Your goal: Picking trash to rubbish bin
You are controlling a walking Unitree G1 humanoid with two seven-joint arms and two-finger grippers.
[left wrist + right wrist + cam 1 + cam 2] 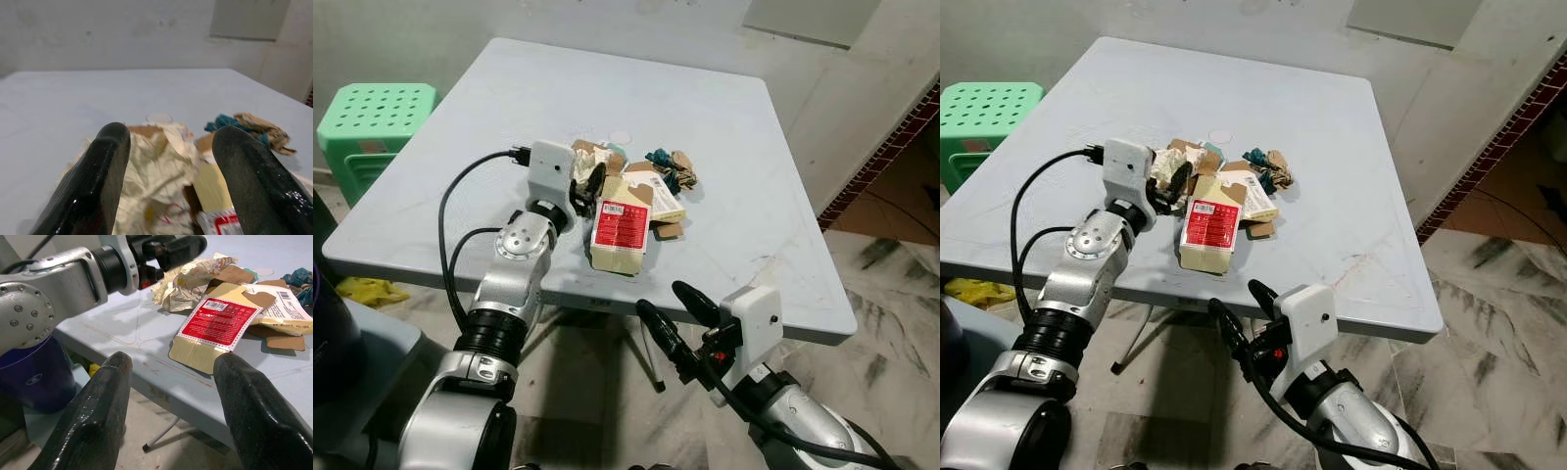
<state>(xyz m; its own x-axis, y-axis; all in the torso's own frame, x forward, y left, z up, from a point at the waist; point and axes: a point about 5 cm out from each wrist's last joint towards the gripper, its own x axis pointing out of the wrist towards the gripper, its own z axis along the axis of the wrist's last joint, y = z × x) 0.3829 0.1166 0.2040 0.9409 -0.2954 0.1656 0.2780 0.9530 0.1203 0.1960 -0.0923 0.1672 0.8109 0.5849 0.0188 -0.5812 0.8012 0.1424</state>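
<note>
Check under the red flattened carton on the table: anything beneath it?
The red carton lies partly on a white flattened box and brown cardboard scraps, near edge on the table. Anything under its middle is covered.

On the pale grey-blue table (509,108), the flattened carton (620,225) shows a red face with white print and tan cardboard flaps. Beside it lie cream crumpled paper (156,181) and a teal and brown wrapper (668,168). Left of the table stands a mint-green stool (374,122) dotted with holes.
</note>
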